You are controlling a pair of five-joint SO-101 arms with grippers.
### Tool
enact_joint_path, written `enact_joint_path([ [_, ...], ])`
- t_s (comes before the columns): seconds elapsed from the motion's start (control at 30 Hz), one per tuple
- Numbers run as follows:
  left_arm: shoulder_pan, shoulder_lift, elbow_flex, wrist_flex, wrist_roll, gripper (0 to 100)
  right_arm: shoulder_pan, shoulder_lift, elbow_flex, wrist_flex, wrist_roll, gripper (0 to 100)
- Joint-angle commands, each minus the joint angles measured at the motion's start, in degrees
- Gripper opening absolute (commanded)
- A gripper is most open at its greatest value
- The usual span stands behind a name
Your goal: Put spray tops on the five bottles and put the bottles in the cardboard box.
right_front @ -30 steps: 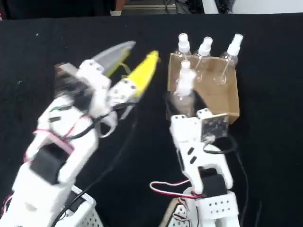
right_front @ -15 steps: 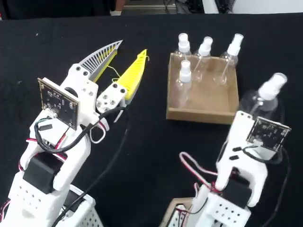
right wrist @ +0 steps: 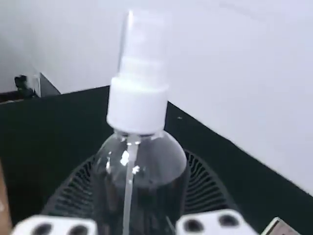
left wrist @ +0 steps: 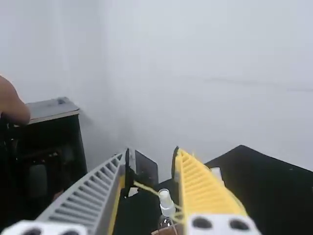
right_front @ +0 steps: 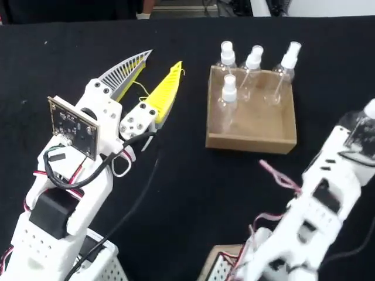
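High view: cardboard box sat on the black bench with four capped bottles standing in it, three along the far wall and one nearer the front left. The front right part of the box floor was bare. The right arm was off to the right of the box, well apart from it, carrying the fifth bottle at the frame edge. The left gripper hung over the bench left of the box, fingers spread and holding nothing. Left wrist view: grey and yellow fingers were parted with nothing between them, and a capped bottle in the box showed farther off. Right wrist view: the right gripper was clenched around the body of the fifth bottle, which stood upright with its spray top seated on the neck. Judgement: capping looked complete, so the step in hand was moving the last bottle away from the box. The next move called for swinging the right arm farther right, away from the box, then releasing the bottle off to the side.
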Motion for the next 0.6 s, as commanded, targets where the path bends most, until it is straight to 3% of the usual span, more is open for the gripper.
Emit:
enact_joint_path([
  [0.0, -0.6, -0.8, -0.3, -1.4, -0.6, 16, 1.5, 15.2, -5.3, -11.9, 0.4, 1.1],
  [0.3, -0.6, -0.7, -0.2, -1.4, -0.6, 16, 2.1, 42.2, -5.3, -47.0, 0.4, 1.1],
  [0.57, -0.6, -0.7, -0.2, -1.4, -0.6, 16, 4.1, 58.5, -9.0, -61.2, -4.8, 1.1],
])
